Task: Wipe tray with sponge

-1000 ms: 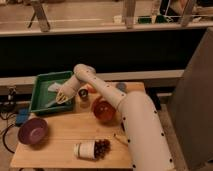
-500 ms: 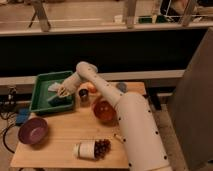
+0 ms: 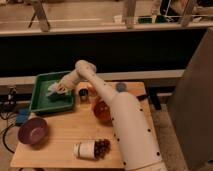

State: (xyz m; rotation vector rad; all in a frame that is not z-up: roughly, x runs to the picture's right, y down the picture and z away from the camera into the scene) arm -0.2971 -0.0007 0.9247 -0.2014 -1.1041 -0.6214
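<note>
The green tray (image 3: pixel 41 102) sits at the back left of the wooden table. My gripper (image 3: pixel 58 89) is down inside the tray, near its middle, at the end of the white arm that reaches in from the right. A pale whitish thing lies in the tray beside the gripper, and the gripper is shut on a dark bluish sponge. The arm hides the tray's right rim.
A purple bowl (image 3: pixel 33 131) stands front left. An orange-red bowl (image 3: pixel 101 112) sits mid-table beside the arm. A small dark cup (image 3: pixel 84 95) stands right of the tray. A tipped white container (image 3: pixel 90 149) with dark contents lies at the front. A small blue square item (image 3: pixel 21 118) lies off the table's left.
The gripper and the dark bluish sponge have slid together toward the back of the tray. Nothing else has moved.
</note>
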